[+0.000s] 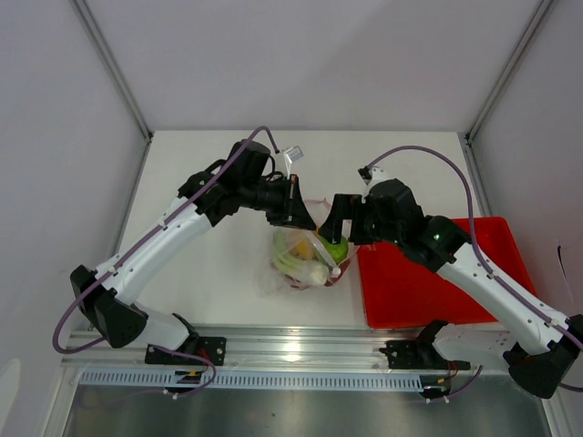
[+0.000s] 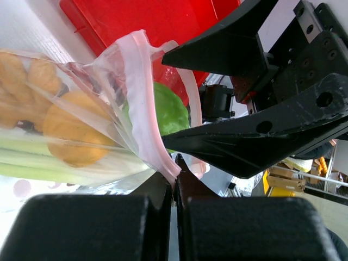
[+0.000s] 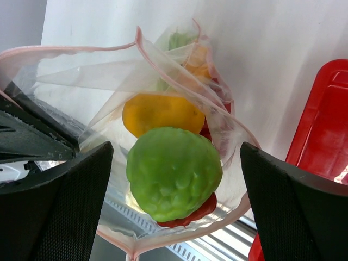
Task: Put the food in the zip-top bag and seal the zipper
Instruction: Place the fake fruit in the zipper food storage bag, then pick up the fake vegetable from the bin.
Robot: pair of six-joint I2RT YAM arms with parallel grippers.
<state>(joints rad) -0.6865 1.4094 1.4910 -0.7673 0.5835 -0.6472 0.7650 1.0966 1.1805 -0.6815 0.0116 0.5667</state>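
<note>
Pinching the thin pink-red zipper strip [image 2: 142,109] of the clear, crinkly zip-top bag [image 1: 278,273], the left end effector [image 2: 174,182] is shown clamped in the left wrist view, where a long pale-green stalk [image 2: 49,157] is laid across the picture inside. Only from the right wrist is the bag's mouth seen gaping toward the camera, a round green fruit [image 3: 173,179] lodged in it, untouched, between the wide-spread fingers of the right end effector [image 3: 176,163]. From above, the bag is seen on the white desk [image 1: 209,264] just beside a red tray [image 1: 428,282].
</note>
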